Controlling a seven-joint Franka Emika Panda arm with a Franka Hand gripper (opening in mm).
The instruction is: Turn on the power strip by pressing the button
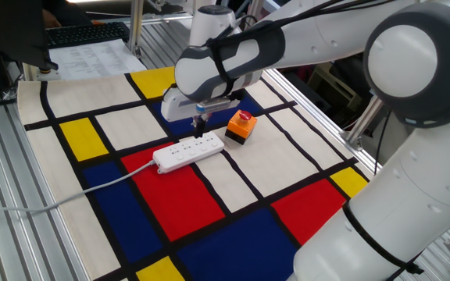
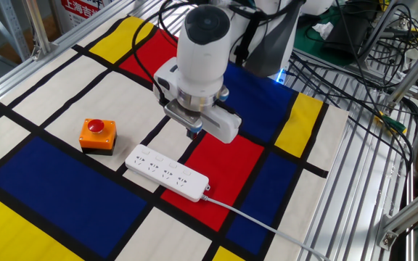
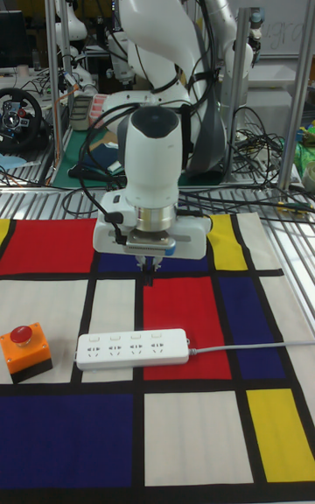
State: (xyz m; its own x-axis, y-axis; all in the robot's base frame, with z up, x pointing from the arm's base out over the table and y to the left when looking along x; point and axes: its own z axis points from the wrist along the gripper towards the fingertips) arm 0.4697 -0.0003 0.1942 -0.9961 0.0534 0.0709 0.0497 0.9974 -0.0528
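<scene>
The white power strip point(image 1: 187, 150) point(image 2: 167, 172) point(image 3: 133, 348) lies flat on the red and cream squares of the checked mat. Its grey cord point(image 3: 254, 346) point(image 2: 267, 225) runs off to the mat's edge. Its buttons are four small white switches in a row, one beside each socket. My gripper point(image 1: 199, 129) point(image 2: 194, 133) point(image 3: 149, 275) points straight down. It hovers just behind the strip's long edge, near the middle sockets, without touching it. Its dark fingertips are pressed together, with nothing between them.
An orange box with a red mushroom button point(image 1: 241, 126) point(image 2: 98, 135) point(image 3: 25, 350) stands beyond the strip's uncorded end. Metal rails point(image 2: 361, 181) and loose cables point(image 2: 383, 65) border the mat. A keyboard point(image 1: 84, 33) lies beyond the far edge.
</scene>
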